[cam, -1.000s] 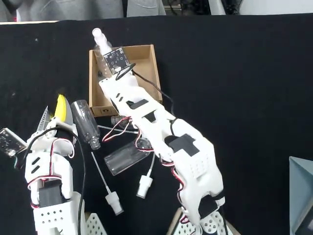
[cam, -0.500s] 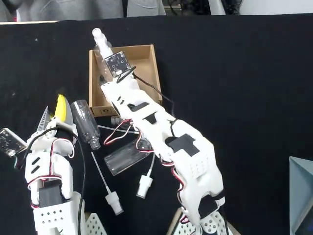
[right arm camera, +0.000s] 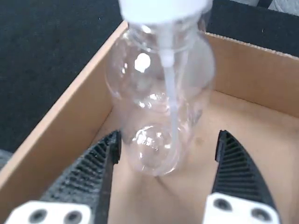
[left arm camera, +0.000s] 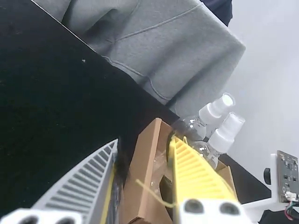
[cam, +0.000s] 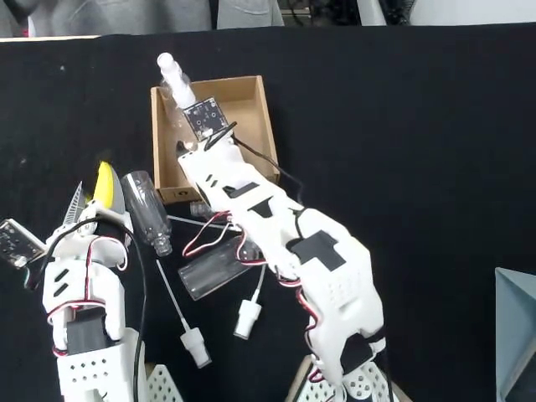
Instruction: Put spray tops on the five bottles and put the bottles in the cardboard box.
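A clear bottle (right arm camera: pixel 154 79) with a white spray top stands upright in the far-left corner of the cardboard box (right arm camera: pixel 70 126). My right gripper (right arm camera: pixel 168 135) is open around its lower part, with a gap on each side. From above, that bottle (cam: pixel 172 75) pokes out over the box (cam: pixel 251 109) past the right arm's wrist. My left gripper (cam: pixel 90 177) is open and holds nothing, left of the box. In the left wrist view the open left gripper (left arm camera: pixel 142 142) faces the box (left arm camera: pixel 145 158), where two capped bottles (left arm camera: pixel 215 109) stand side by side.
On the black table between the arms lie an uncapped round bottle (cam: pixel 146 209), a flat clear bottle (cam: pixel 213 268) and two loose spray tops (cam: pixel 244 316) with long tubes (cam: pixel 194 343). Red and white cables hang under the right arm. A grey object (cam: pixel 515 327) sits at the right edge.
The right arm's wrist has drawn back a little from the far-left corner of the box, and the bottle there still stands. The left arm has not moved.
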Robot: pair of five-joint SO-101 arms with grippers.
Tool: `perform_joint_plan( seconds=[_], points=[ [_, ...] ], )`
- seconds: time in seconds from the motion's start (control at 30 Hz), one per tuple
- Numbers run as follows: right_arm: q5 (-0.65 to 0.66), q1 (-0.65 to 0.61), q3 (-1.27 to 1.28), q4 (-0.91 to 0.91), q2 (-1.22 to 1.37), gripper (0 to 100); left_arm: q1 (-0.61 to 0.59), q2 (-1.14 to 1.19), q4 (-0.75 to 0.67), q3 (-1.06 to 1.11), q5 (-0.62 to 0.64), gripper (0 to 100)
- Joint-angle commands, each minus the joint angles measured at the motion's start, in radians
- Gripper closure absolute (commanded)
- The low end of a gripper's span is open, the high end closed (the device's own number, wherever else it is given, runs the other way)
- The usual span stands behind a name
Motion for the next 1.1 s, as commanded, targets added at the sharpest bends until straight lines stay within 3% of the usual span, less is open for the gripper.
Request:
perform_joint_plan(
  seconds=[0.0,0.4,0.7,0.9,1.07],
  points=[
    [0.0,0.006,0.008,-0.009,-0.099,72.6,-0.012,-0.011,-0.02,-0.053,0.009,84],
    [0.0,0.009,-0.068,0.206,-0.101,72.2,-0.012,-0.011,-0.023,-0.05,0.009,84],
    [0.0,0.006,-0.071,0.216,-0.101,72.1,-0.012,-0.011,-0.023,-0.05,0.008,84],
    [0.0,0.006,-0.073,0.238,-0.101,60.9,-0.012,-0.011,-0.023,-0.05,0.008,84],
    [-0.003,0.005,-0.091,0.288,-0.122,60.6,-0.012,-0.011,-0.023,-0.05,0.008,84]
  ],
)
